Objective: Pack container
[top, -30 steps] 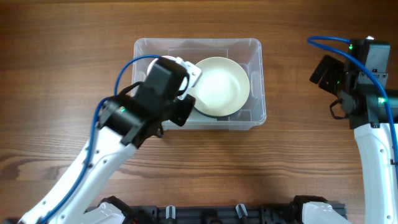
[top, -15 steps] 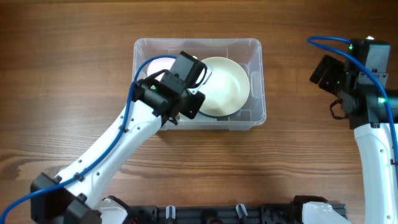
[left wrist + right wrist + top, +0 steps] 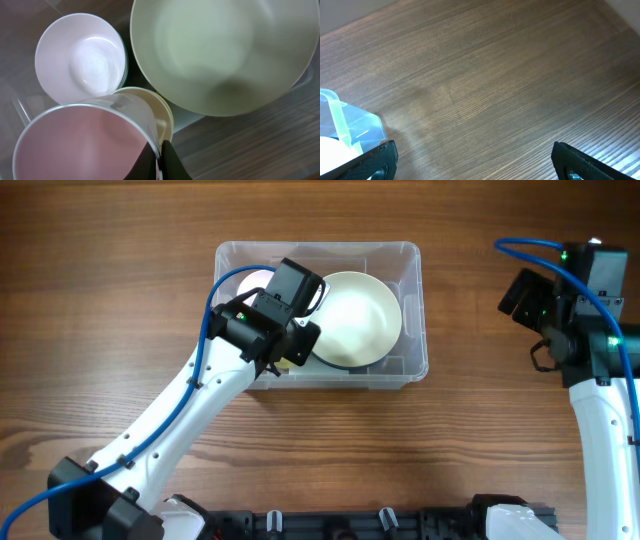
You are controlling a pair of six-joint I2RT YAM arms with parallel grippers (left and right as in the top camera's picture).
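1. Overhead, the container sits on the wooden table, toward the far middle.
   - A large pale-green bowl fills the container's right half.
   - A small pink bowl shows in its far-left corner, partly covered by the left arm.
   - That arm reaches in from the near-left side and hangs over the container's left half. Its wrist hides the fingers from this view.
   - The right arm stands at the table's right edge, well apart from the container.

2. From the left wrist, the left gripper is clamped on the wall of a pink cup, with one dark finger inside the rim and the other outside.
   - The cup is upright with its mouth toward the camera. It is pink inside with a white rim.
   - A pale yellow rim curves round the cup's right side. I cannot tell whether the cup is nested in it.
   - The small pink bowl lies just beyond the cup to the left, and the large pale-green bowl is up to the right.
   - Wood grain shows through the container's clear wall at lower right.

3. From the right wrist, the right gripper is spread wide, with a black fingertip in each lower corner over bare wood.
   - One corner of the container shows at lower left, just beside the left-hand fingertip.
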